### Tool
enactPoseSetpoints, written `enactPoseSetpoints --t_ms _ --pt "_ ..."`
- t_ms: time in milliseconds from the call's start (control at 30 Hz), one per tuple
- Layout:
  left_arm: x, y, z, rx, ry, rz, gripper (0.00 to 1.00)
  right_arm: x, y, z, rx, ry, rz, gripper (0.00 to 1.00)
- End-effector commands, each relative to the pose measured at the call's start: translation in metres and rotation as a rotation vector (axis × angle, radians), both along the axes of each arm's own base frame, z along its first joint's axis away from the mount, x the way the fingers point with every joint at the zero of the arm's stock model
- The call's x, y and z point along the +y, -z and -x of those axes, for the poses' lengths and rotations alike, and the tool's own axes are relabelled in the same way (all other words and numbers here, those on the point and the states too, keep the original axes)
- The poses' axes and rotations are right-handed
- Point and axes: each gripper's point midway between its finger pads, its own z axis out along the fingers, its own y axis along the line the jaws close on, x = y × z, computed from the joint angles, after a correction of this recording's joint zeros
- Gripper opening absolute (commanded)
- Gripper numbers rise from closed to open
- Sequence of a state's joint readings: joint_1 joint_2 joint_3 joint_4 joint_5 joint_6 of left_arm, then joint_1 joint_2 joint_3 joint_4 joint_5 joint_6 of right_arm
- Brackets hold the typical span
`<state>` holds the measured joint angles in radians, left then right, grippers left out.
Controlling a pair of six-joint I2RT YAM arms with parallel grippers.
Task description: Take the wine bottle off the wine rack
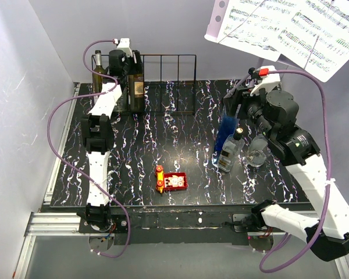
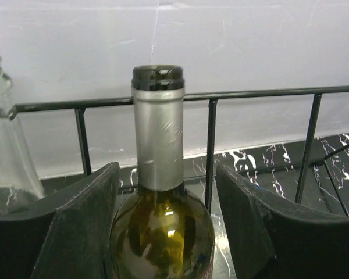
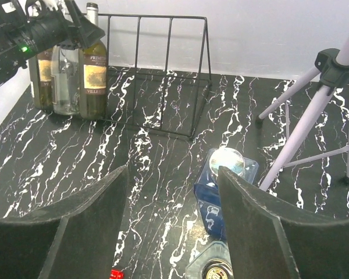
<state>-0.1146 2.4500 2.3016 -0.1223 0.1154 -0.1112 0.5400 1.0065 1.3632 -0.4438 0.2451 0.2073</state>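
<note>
Grasping step: the left gripper is open astride the shoulder of the wine bottle, which stands upright near the left end of the wine rack. Next it must close firmly and lift straight up. The right gripper hangs open and empty.

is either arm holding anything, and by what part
Nothing is gripped: the left fingers flank the wine bottle at its shoulder, a gap showing; the right fingers are empty.

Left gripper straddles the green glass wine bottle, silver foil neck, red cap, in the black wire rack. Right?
Wrong on the cap: black, not red, per the left wrist view. Otherwise yes: the left gripper straddles the green glass wine bottle, silver foil neck, in the black wire rack.
</note>
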Motion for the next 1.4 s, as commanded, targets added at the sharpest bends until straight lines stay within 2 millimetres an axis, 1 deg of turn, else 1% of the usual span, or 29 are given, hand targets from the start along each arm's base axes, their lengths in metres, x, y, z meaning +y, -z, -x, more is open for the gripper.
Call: enactPoseSetpoints --t_ms 0,33,67,100,133,167,233,267,300,367,400,433,467,500,533,567,667,700,767,833,933,967,1133,1167,1200,1233,1367 --pt "-0.007 -0.040 -0.009 -0.146 0.031 -0.029 0.65 0.007 -0.015 0.001 -0.039 -0.025 -0.035 0.70" --pt "-0.009 -0.036 -0.011 -0.151 0.042 -0.035 0.62 0.008 -0.015 0.001 -0.039 -0.029 -0.036 0.70" --pt "-0.012 -0.031 -0.011 -0.145 0.057 -0.036 0.57 0.009 -0.015 0.000 -0.038 -0.029 -0.034 0.70" --pt "-0.014 -0.034 -0.013 -0.171 0.067 -0.035 0.51 0.010 -0.015 -0.001 -0.036 -0.029 -0.035 0.70" --pt "-0.015 -0.032 -0.014 -0.175 0.076 -0.036 0.46 0.011 -0.016 -0.003 -0.037 -0.029 -0.035 0.70" --pt "-0.016 -0.030 -0.015 -0.176 0.084 -0.037 0.43 0.012 -0.016 -0.005 -0.038 -0.029 -0.034 0.70" --pt "-0.019 -0.023 -0.015 -0.167 0.101 -0.036 0.42 0.016 -0.020 -0.008 -0.043 -0.034 -0.037 0.70" --pt "-0.021 -0.022 -0.015 -0.164 0.109 -0.035 0.40 0.017 -0.020 -0.010 -0.039 -0.037 -0.034 0.70" --pt "-0.022 -0.022 -0.014 -0.163 0.120 -0.034 0.33 0.020 -0.021 -0.011 -0.036 -0.044 -0.037 0.70" --pt "-0.027 -0.026 -0.008 -0.167 0.150 -0.030 0.18 0.024 -0.022 -0.013 -0.035 -0.058 -0.038 0.70" --pt "-0.030 -0.035 -0.004 -0.191 0.171 -0.030 0.14 0.026 -0.023 -0.014 -0.038 -0.064 -0.040 0.70" --pt "-0.033 -0.036 0.001 -0.205 0.197 -0.029 0.11 0.027 -0.021 -0.015 -0.033 -0.066 -0.036 0.70" --pt "-0.035 -0.049 0.006 -0.242 0.208 -0.023 0.03 0.029 -0.021 -0.016 -0.033 -0.070 -0.036 0.70" --pt "-0.036 -0.056 0.010 -0.265 0.212 -0.017 0.00 0.029 -0.021 -0.016 -0.034 -0.069 -0.038 0.70" --pt "-0.037 -0.066 0.014 -0.294 0.209 -0.006 0.00 0.030 -0.021 -0.016 -0.036 -0.072 -0.040 0.70" --pt "-0.038 -0.071 0.018 -0.306 0.214 0.001 0.00 0.030 -0.021 -0.016 -0.038 -0.070 -0.043 0.70" --pt "-0.038 -0.094 0.031 -0.350 0.220 0.018 0.00 0.032 -0.025 -0.017 -0.052 -0.080 -0.057 0.69" --pt "-0.038 -0.102 0.036 -0.361 0.223 0.028 0.00 0.034 -0.027 -0.016 -0.055 -0.088 -0.060 0.70" --pt "-0.042 -0.110 0.049 -0.382 0.248 0.060 0.00 0.035 -0.028 -0.014 -0.058 -0.095 -0.066 0.70" --pt "-0.046 -0.125 0.064 -0.426 0.279 0.085 0.00 0.035 -0.027 -0.013 -0.056 -0.095 -0.069 0.69" --pt "-0.049 -0.137 0.079 -0.442 0.304 0.114 0.00 0.033 -0.029 -0.011 -0.056 -0.095 -0.074 0.69" --pt "-0.050 -0.145 0.085 -0.455 0.310 0.115 0.00 0.033 -0.030 -0.010 -0.055 -0.097 -0.075 0.68" --pt "-0.050 -0.163 0.109 -0.486 0.334 0.122 0.00 0.031 -0.035 0.001 -0.084 -0.120 -0.091 0.68" --pt "-0.050 -0.170 0.116 -0.503 0.338 0.122 0.00 0.030 -0.032 0.003 -0.084 -0.121 -0.091 0.68" --pt "-0.050 -0.172 0.120 -0.507 0.339 0.121 0.00 0.030 -0.031 0.005 -0.087 -0.123 -0.092 0.68" --pt "-0.049 -0.178 0.125 -0.523 0.340 0.116 0.00 0.029 -0.031 0.007 -0.087 -0.124 -0.096 0.68" --pt "-0.047 -0.186 0.139 -0.534 0.344 0.102 0.00 0.028 -0.031 0.016 -0.092 -0.145 -0.110 0.68"
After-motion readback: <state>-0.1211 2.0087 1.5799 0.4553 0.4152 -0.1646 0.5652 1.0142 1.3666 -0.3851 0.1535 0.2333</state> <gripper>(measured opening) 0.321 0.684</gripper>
